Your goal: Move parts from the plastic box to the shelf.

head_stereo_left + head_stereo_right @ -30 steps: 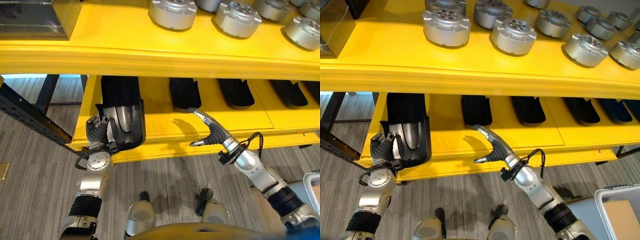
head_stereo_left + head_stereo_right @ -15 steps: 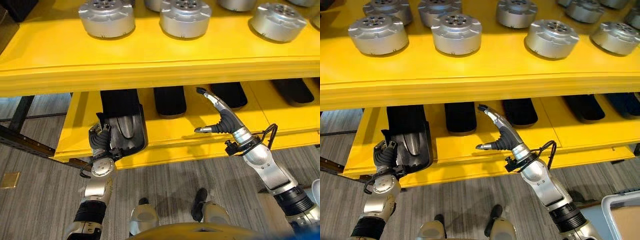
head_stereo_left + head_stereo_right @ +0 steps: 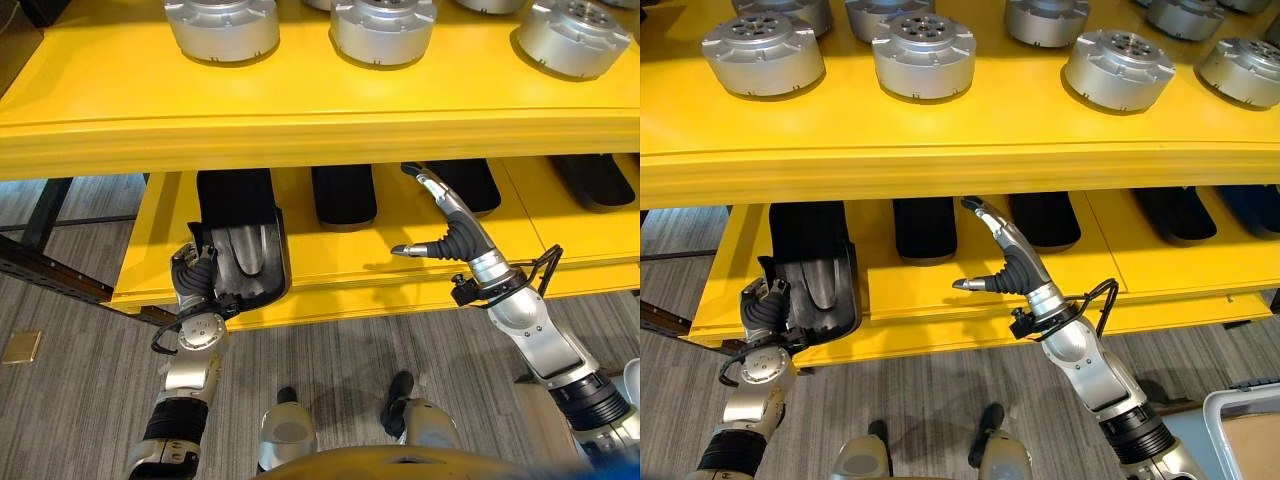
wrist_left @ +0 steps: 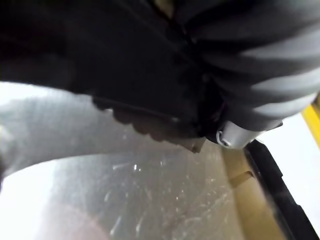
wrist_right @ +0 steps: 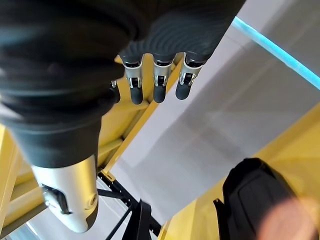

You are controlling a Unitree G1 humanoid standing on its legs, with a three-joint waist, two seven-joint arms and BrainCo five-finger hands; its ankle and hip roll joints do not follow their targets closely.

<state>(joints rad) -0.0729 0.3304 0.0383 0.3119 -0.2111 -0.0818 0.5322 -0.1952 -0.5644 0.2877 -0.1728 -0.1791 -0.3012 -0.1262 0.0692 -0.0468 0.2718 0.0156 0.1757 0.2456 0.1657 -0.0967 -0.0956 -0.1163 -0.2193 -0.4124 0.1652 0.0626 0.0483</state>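
Note:
A black shell-shaped part with a shiny grey inside lies at the left front of the yellow lower shelf. My left hand grips its near left edge with curled fingers, and its dark cover presses close to the part. My right hand hangs in front of the shelf's middle, open and holding nothing. Its fingers are straight and point up towards the upper shelf's edge, with the thumb out to the left.
More black parts lie in a row further back on the lower shelf. Several round silver parts stand on the upper shelf. A grey plastic box stands on the floor at the lower right.
The camera has shifted. My right hand has risen from the lower shelf's front towards the upper shelf's edge, still open. My left hand keeps its hold on the black part.

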